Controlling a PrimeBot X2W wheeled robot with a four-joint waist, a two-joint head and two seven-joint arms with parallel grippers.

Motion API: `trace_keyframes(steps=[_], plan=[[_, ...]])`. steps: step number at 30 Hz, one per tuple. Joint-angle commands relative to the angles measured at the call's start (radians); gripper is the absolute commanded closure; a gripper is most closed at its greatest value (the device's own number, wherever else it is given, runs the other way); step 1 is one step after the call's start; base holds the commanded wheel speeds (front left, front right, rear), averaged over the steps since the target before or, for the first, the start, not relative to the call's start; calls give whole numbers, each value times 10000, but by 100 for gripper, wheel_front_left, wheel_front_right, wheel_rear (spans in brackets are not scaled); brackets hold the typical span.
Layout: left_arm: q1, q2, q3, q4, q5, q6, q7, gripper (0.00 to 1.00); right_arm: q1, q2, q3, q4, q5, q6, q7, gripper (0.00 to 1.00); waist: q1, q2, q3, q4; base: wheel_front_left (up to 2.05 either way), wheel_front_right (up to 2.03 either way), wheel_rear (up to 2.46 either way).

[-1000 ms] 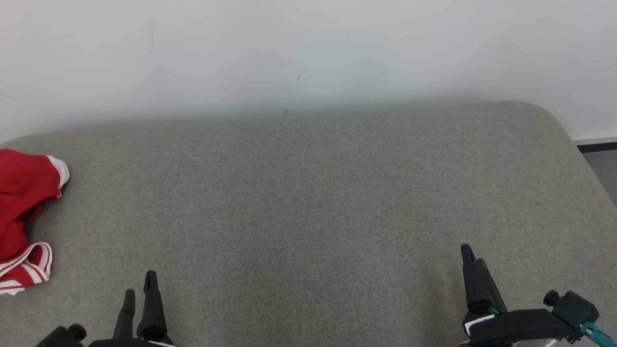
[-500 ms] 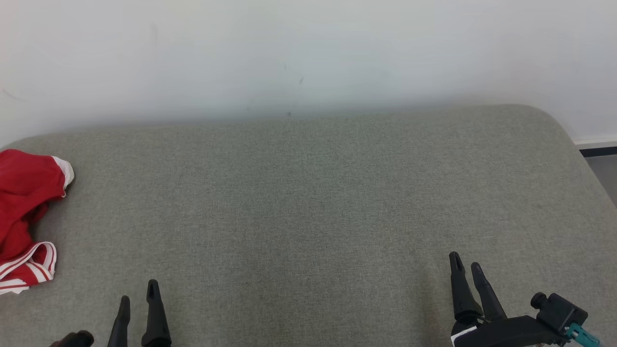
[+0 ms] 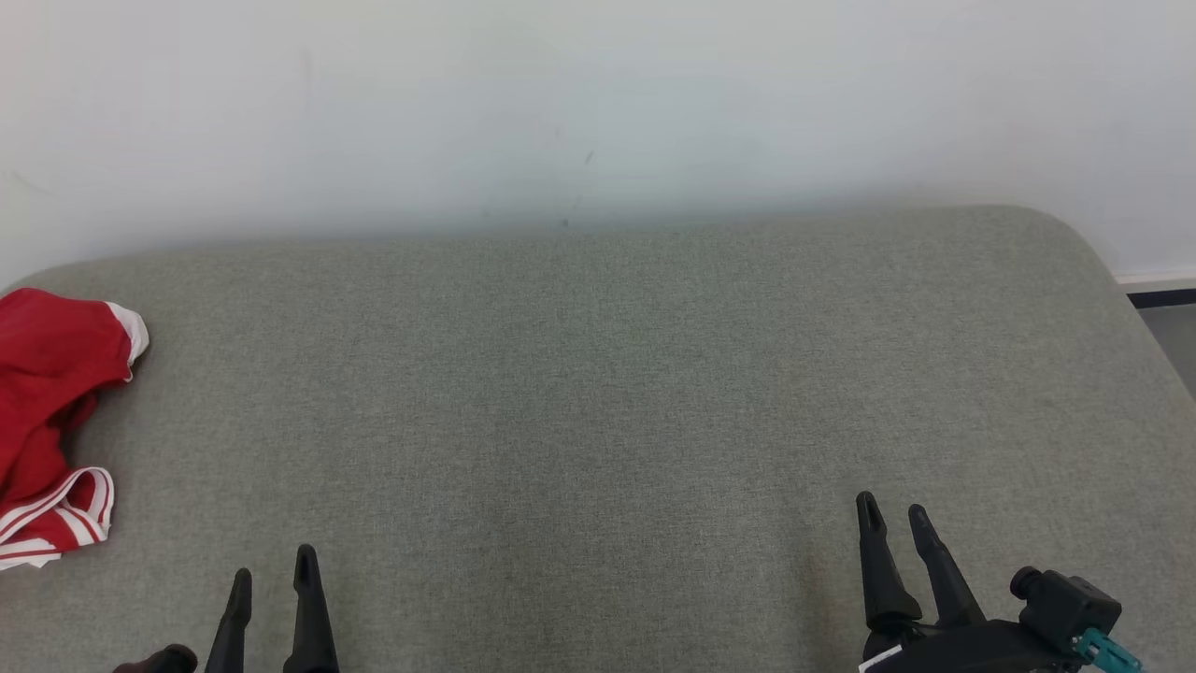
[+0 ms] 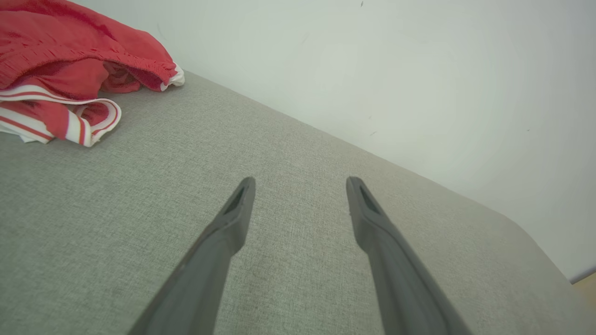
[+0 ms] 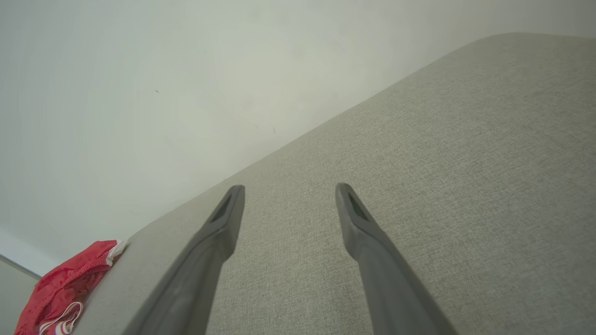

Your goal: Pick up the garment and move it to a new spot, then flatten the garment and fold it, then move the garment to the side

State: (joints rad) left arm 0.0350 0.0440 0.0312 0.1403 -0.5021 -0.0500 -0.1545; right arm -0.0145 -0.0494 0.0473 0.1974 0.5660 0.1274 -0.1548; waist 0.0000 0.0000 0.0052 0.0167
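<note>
A crumpled red garment with white stripes lies at the far left edge of the grey padded surface, partly cut off by the head view's border. It also sits at the upper left of the left wrist view as the garment, and small at the lower left of the right wrist view as the garment. My left gripper is open near the front edge, to the right of the garment and apart from it. Far from it, at the lower right, my right gripper is open with nothing between its fingers.
A white wall rises directly behind the grey surface. The surface's rounded right corner drops off to a floor strip with a dark baseboard.
Both grippers have drawn back toward the bottom of the head view. The right gripper has stayed open and shifted slightly left. The camera has shifted a little; the garment lies as before.
</note>
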Motion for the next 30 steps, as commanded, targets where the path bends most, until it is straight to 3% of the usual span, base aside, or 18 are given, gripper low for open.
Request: trace_keyframes(steps=[1, 12, 30], plan=[[12, 58, 18, -135, 260, -70, -89, 0, 69, -10, 40, -111, -269, 40, -97, 0, 0, 0, -1, 6, 0, 0, 0], [234, 66, 232, -125, 1426, -326, -357, 0, 209, -10, 77, 67, -1671, 45, -358, 0, 0, 0, -16, 64, 0, 0, 0], [452, 74, 251, -217, 2918, -196, -731, 0, 334, -12, 226, -5, -3237, 43, -719, 0, 0, 0, 15, 127, 0, 0, 0]])
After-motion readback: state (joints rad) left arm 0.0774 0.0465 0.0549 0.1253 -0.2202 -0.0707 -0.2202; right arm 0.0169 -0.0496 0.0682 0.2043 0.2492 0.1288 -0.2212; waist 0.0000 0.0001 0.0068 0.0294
